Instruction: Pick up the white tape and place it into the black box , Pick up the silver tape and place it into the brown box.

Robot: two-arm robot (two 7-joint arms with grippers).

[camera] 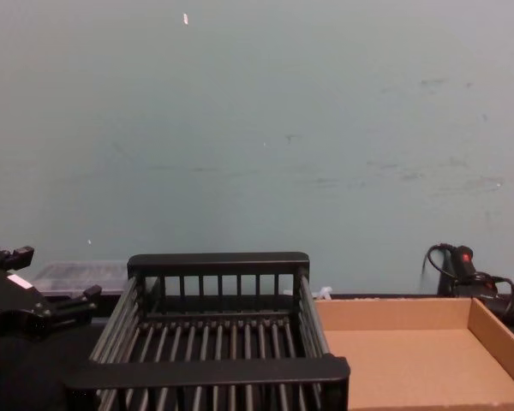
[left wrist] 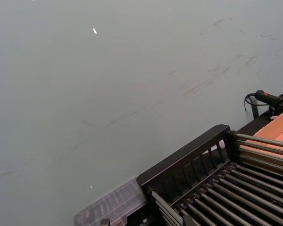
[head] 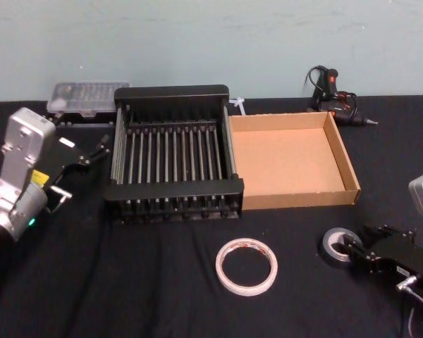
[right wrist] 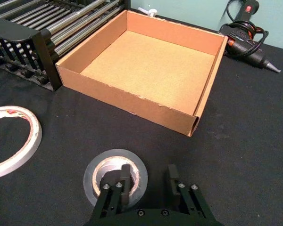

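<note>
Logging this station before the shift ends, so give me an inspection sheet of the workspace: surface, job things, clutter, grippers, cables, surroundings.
Surface: black cloth-covered table.
Job's things: white tape flat in front of the black box; silver tape flat in front of the brown box; both boxes hold no tape.
Clutter: clear plastic case left of the black box's back end; glue gun behind the brown box.
Grippers: left gripper open, raised beside the black box; right gripper open, one finger inside the silver tape's core.
Cables: glue gun cord, coiled.
Surroundings: pale green wall.
</note>
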